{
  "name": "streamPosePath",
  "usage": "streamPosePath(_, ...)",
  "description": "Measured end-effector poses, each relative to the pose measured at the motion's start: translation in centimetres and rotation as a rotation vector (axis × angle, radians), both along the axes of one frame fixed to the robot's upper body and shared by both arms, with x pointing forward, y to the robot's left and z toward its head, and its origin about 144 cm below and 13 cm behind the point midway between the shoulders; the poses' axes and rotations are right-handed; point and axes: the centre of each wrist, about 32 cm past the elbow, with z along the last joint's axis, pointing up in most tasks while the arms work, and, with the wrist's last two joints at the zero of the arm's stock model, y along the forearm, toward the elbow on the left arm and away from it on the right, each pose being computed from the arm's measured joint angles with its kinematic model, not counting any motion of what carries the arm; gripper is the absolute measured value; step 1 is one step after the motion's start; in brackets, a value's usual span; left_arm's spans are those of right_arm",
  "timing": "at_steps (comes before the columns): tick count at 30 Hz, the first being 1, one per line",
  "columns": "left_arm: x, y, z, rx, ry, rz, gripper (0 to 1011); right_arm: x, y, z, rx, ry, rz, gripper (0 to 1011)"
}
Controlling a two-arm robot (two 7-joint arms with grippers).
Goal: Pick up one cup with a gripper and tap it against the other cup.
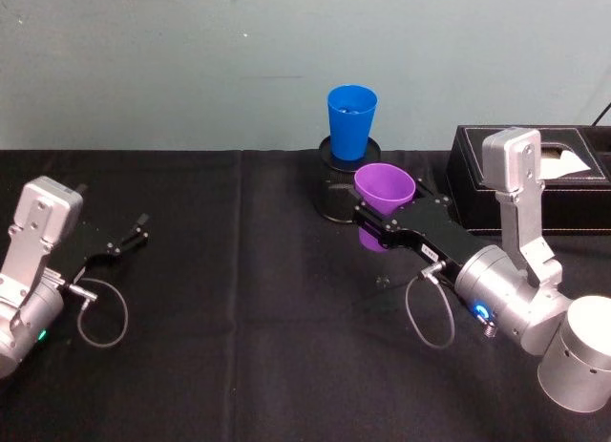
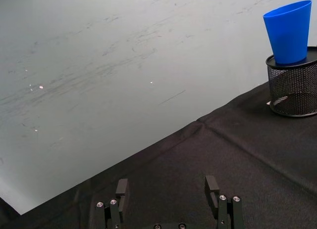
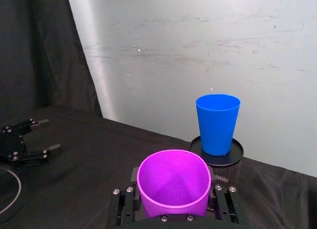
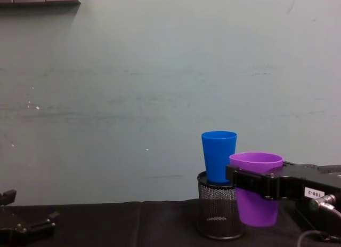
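A black-clothed table (image 1: 239, 366) carries a black wire-mesh pen holder (image 1: 334, 199) at its back edge. A black tissue box (image 1: 477, 175) sits to the right of the pen holder. The right end effector (image 1: 368, 222) reaches in just in front and to the right of the pen holder, clenched on the purple cup (image 1: 385, 186), which it holds upright off the table. The blue cup (image 1: 350, 122) stands upright on top of the pen holder; I cannot tell whether the cups touch. The left end effector (image 1: 134, 234) rests released, well left of the pen holder.
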Motion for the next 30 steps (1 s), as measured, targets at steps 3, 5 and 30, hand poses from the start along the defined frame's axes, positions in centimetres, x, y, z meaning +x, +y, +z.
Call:
streamPosePath(3,0.00,0.00,0.00,0.000,0.000,0.000,1000,0.00,0.00,0.00,0.000,0.000,0.000,729)
streamPosePath(5,0.00,0.00,0.00,0.000,0.000,0.000,1000,0.00,0.00,0.00,0.000,0.000,0.000,729)
streamPosePath(30,0.00,0.00,0.00,0.000,0.000,0.000,1000,0.00,0.00,0.00,0.000,0.000,0.000,729)
